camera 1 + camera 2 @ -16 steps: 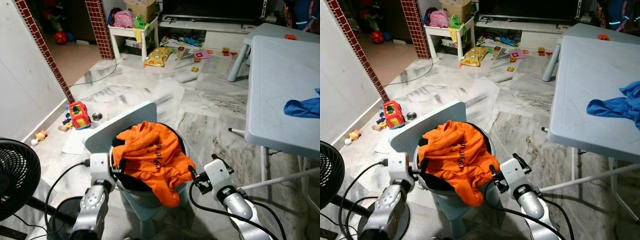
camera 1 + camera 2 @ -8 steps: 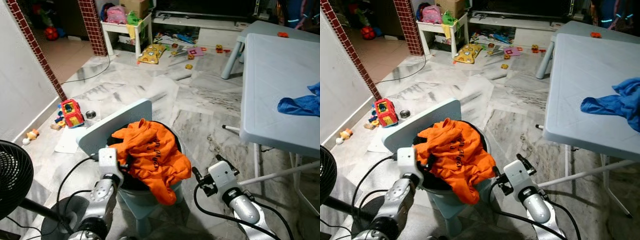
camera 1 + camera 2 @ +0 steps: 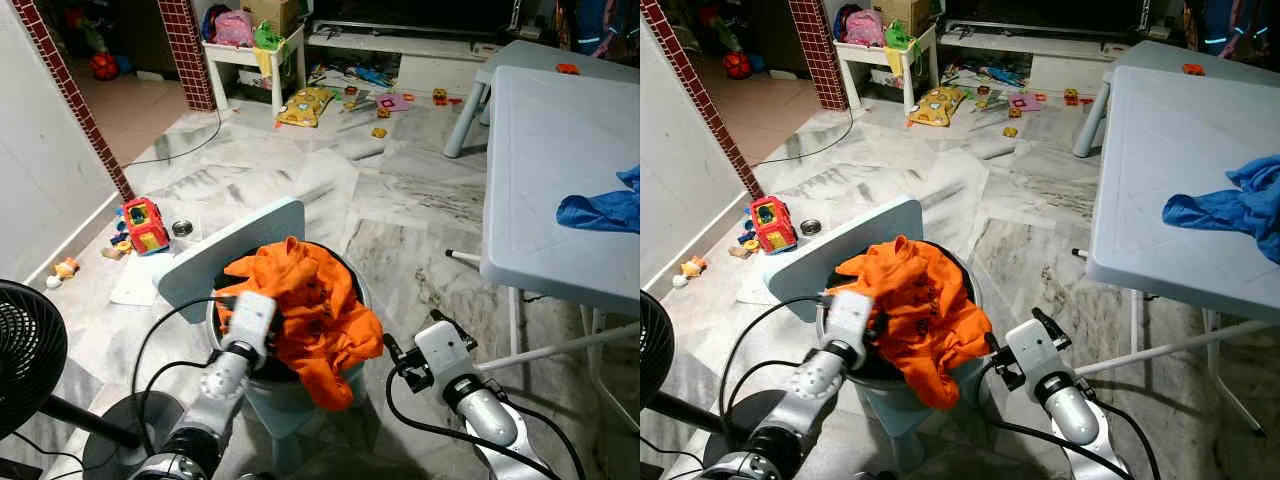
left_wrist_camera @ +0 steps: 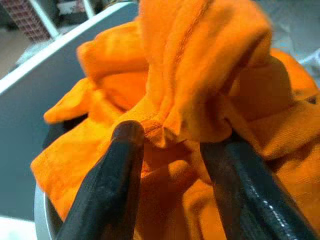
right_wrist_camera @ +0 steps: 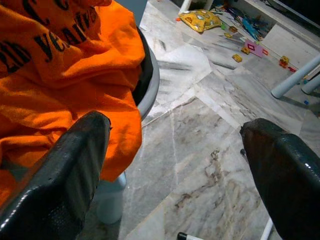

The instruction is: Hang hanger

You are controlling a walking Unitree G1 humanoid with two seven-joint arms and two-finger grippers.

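An orange shirt (image 3: 315,305) lies heaped in a round grey basket (image 3: 364,296) that stands on a pale blue chair (image 3: 225,255) just in front of me. My left gripper (image 4: 172,142) is down on the shirt from the basket's left side. It is open, and its two black fingers (image 4: 117,165) straddle a raised fold of the orange cloth. To the right of the basket and level with it, my right gripper (image 5: 175,127) is open wide. Nothing lies between its fingers (image 5: 65,170), and the hanging hem of the shirt (image 5: 75,100) is close beside it.
A pale blue table (image 3: 560,160) with a blue cloth (image 3: 602,212) on it stands at the right. A black fan (image 3: 28,352) and its cables are at the lower left. Toys (image 3: 145,225) lie on the marble floor by the wall and a brick pillar (image 3: 75,100).
My left gripper has moved right from the basket's left rim onto the orange shirt, over a fold. The right gripper holds its place. The view shifted slightly early on.
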